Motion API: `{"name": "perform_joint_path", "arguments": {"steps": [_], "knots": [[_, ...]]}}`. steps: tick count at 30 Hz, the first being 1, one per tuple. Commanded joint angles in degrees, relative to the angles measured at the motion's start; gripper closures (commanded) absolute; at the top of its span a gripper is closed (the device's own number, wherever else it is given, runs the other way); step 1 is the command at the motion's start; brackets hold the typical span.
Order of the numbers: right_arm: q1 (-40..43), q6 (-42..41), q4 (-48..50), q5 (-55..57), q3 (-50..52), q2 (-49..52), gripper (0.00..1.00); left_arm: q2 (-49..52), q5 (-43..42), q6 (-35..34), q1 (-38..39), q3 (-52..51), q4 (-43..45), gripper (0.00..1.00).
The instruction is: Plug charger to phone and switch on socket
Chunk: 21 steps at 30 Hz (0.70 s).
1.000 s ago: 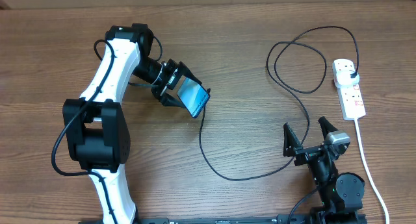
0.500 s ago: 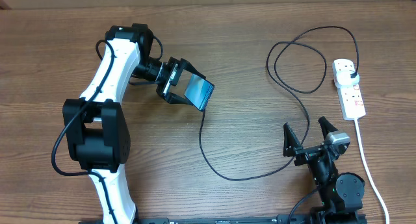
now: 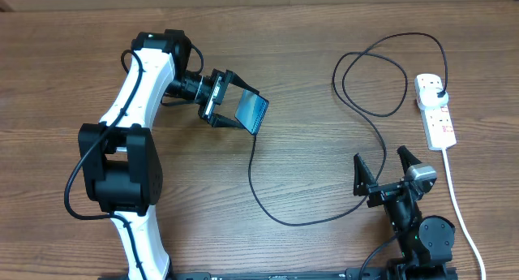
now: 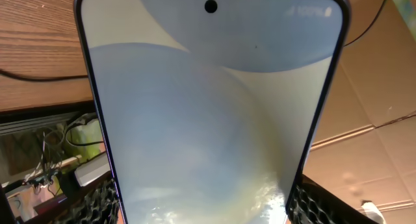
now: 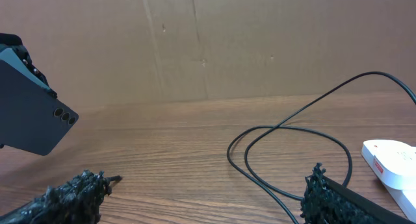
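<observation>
My left gripper (image 3: 231,103) is shut on the phone (image 3: 252,113) and holds it tilted above the table. The phone's light blue screen fills the left wrist view (image 4: 208,107), between the fingers of the left gripper (image 4: 205,211). Its dark back shows in the right wrist view (image 5: 32,123). The black charger cable (image 3: 381,126) runs from its free end on the table beneath the phone in loops to its plug (image 3: 439,91) in the white socket strip (image 3: 439,124). My right gripper (image 3: 381,168) is open and empty over the cable (image 5: 292,130) near the strip (image 5: 390,160).
The strip's thick white cord (image 3: 458,203) runs down the right side to the table's front edge. A brown cardboard wall (image 5: 208,42) stands behind the table. The cable's loops lie between the two arms.
My left gripper has turned the phone and carried it slightly right and up, so its screen faces away from the overhead camera more. The right arm has not moved.
</observation>
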<state>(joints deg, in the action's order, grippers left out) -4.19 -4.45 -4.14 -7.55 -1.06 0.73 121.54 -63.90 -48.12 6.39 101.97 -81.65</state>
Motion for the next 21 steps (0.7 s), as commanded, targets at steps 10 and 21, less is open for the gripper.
{"name": "perform_joint_path", "arguments": {"steps": [10,21], "knots": [[-0.31,-0.17,0.20,-0.17,0.61,-0.57,0.00,-0.31,0.02,0.55,0.39,1.75,-0.24,0.50],[-0.31,-0.17,0.20,-0.15,0.61,-0.57,0.00,-0.31,0.50,1.18,0.39,1.75,-0.22,0.48]]}}
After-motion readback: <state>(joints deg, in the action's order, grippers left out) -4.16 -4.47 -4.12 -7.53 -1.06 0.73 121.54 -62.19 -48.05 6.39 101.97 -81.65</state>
